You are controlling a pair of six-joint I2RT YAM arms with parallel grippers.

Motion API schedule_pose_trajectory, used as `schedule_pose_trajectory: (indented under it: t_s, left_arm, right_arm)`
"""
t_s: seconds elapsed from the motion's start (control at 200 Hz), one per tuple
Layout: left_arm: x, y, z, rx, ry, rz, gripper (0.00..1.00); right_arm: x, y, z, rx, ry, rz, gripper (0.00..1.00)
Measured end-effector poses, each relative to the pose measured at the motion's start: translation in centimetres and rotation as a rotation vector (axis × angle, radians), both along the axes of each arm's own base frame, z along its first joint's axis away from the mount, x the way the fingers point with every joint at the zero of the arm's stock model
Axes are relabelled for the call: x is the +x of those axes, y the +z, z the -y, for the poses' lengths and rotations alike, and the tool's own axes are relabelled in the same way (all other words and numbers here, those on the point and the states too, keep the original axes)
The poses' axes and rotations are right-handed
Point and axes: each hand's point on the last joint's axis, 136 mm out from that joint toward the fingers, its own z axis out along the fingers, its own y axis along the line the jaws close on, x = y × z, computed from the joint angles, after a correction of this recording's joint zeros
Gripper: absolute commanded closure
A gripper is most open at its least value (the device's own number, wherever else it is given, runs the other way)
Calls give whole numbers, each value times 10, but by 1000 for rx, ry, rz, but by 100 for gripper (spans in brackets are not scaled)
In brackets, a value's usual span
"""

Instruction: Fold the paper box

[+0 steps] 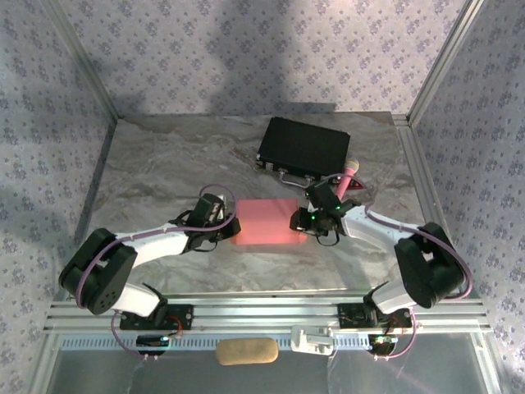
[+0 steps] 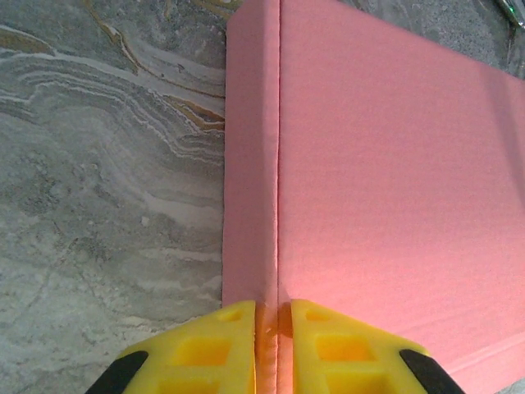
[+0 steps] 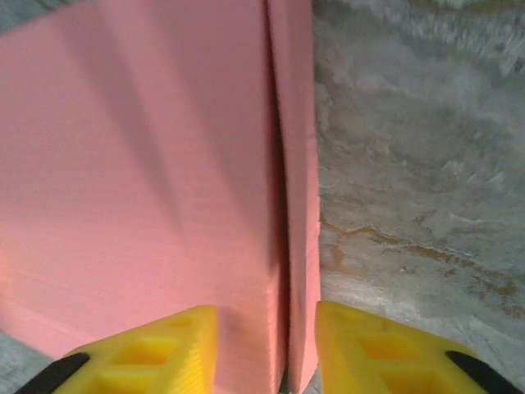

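Here, at the left wrist, the two yellow plastic fingers (image 2: 205, 353) of the left gripper (image 2: 273, 310) stand almost together. They are clamped on a raised crease running along the left end of the salmon-pink thin-card paper box (image 2: 394, 164), and only that ridge of card sits between the tips. To the left of the crease a narrow pink strip drops to the grey veined marble-patterned tabletop (image 2: 98, 205).

At the right wrist, the yellow fingers (image 3: 377, 349) of the right gripper (image 3: 267, 316) stand apart, astride the box's right end. One tip is over the broad flat top of the paper box (image 3: 139, 164) and the other is over bare tabletop (image 3: 410, 164). The narrow end wall stands between them, near the outer finger; whether it touches that finger cannot be told.

From above, the paper box (image 1: 267, 222) lies flat and closed. It is about midway between the left and right edges of the tabletop (image 1: 164, 164) and somewhat nearer the near edge than the far one. The left gripper (image 1: 225, 222) meets its left end and the right gripper (image 1: 302, 220) its right end.

Beyond the box, toward the far edge and right of the middle, lies a black rectangular hard case (image 1: 305, 146) with metal latches on its near side. A small pink stick-shaped microphone (image 1: 348, 176) sits just beside the case's near right corner.
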Motion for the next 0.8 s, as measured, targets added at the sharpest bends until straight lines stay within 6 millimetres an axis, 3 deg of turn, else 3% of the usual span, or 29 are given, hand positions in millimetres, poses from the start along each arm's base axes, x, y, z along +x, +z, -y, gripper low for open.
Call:
schedule_pose_trajectory:
  t_s: [0.065,0.185,0.355,0.625,0.8]
  left_arm:
    - [0,0,0,0,0,1,85]
    - [1,0,-1,1,6,3,86]
    - [2,0,-1,-6,10,7,88]
    - [5,-1,-4,-74,24,11,99]
    - [7,-2,-8,-111,27,9,100]
  right_arm:
    - [-1,-9,-2,4,4,-20,75]
    - [5,-6,-4,19,-5,-2,83]
    - [6,-5,-2,16,-10,8,85]
    - [5,12,4,29,-4,44,62]
    - [13,23,13,110,-18,62,46]
